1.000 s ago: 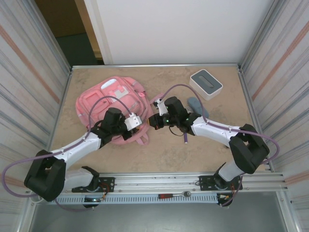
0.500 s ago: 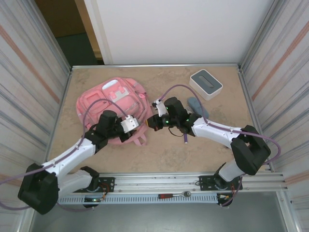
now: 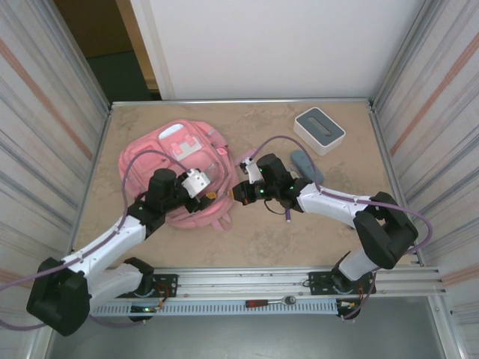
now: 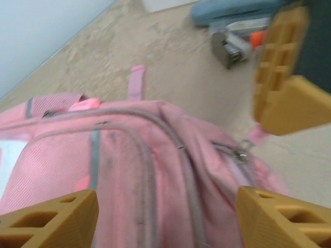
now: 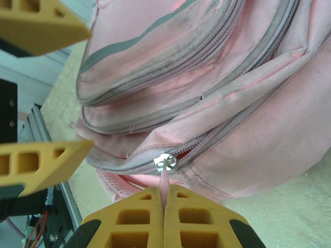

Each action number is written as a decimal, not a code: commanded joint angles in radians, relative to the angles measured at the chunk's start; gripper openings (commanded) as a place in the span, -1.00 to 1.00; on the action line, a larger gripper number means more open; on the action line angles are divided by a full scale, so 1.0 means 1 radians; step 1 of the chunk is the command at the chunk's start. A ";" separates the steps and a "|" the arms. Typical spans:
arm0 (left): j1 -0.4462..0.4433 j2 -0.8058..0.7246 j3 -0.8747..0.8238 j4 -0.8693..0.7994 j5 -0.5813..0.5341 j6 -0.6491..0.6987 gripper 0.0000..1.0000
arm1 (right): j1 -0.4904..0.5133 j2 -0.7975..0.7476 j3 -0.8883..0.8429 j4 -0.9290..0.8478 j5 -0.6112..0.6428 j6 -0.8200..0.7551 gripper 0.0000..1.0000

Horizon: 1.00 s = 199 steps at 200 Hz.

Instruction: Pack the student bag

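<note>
Two arms seen from above, both bent at the elbow and angled inward over the middle of the surface (image 3: 299, 224). Left arm: low, stretched forward and rightward from its base, wrist above the near right part of the student bag (image 3: 176, 153). Left end effector (image 3: 209, 193): open, jaws spread wide with nothing between them, straddling the pink fabric and grey zip lines in the left wrist view; contact with the fabric impossible to tell. Right arm: folded back from its shoulder at the near right, forearm running leftward, wrist pointed at the bag's right edge. Right end effector (image 5: 164, 219): closed, fingers pressed together on the pink tab of the zipper pull (image 5: 165, 163), close up against the bag's lower zip. Tips of both end effectors near each other, just beside the same edge. Student bag: lying flat on the left half of the surface, front pockets up. White-and-grey box (image 3: 319, 129) at the far right, well apart from the bag; blue-grey object (image 3: 305, 164) just behind the right wrist.
</note>
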 commanded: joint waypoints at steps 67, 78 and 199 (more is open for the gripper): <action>-0.105 0.336 0.263 -0.103 -0.395 -0.046 0.36 | -0.006 -0.006 -0.023 0.069 -0.016 0.024 -1.00; -0.105 0.352 0.274 -0.093 -0.417 -0.036 0.17 | -0.005 -0.005 -0.026 0.069 -0.014 0.024 -1.00; 0.131 -0.018 0.205 0.041 0.191 -0.175 -1.00 | 0.030 -0.072 -0.068 0.039 0.145 -0.041 -1.00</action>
